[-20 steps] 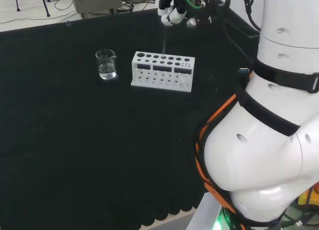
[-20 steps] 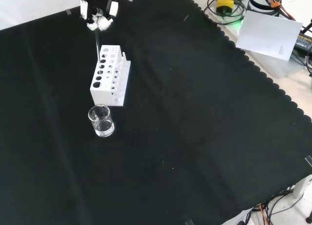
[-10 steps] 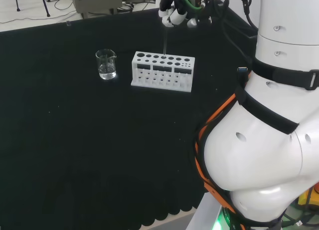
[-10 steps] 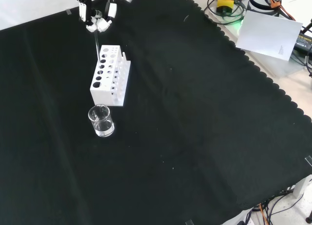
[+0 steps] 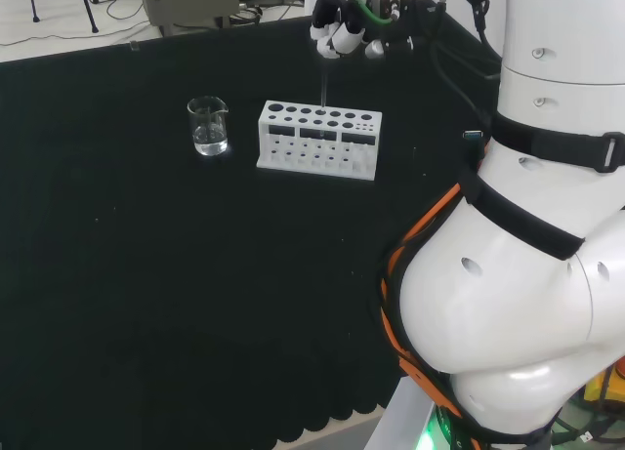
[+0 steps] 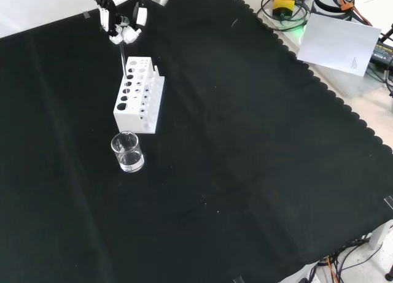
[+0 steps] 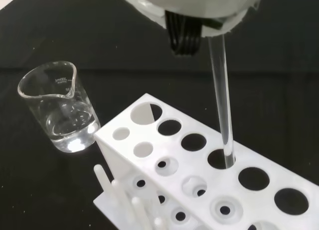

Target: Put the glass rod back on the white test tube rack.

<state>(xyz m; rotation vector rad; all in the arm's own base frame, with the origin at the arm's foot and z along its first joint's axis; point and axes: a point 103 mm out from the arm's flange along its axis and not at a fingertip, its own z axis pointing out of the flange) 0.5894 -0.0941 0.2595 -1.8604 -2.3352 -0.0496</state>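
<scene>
Cloth (image 6: 245, 172): black fabric, matt, a fine weave with faint lint specks; scalloped edge seen in the front view.
Test tube rack (image 7: 199, 165): opaque white plastic, smooth, a soft satin sheen on the top plate; round holes cleanly cut.
Glass rod (image 7: 222, 95): clear glass, smooth and glossy, a bright highlight carried along its length.
Beaker (image 7: 57, 108): clear glass, glossy, thin-walled; clear liquid held in the bottom, glints caught at the base.
Hand (image 5: 337, 35): white and black hard plastic, smooth, slightly glossy.
Arm links (image 5: 508, 304): white moulded shell, glossy, with matt black bands.
Paper sheet (image 6: 341, 43): white, matt.
</scene>
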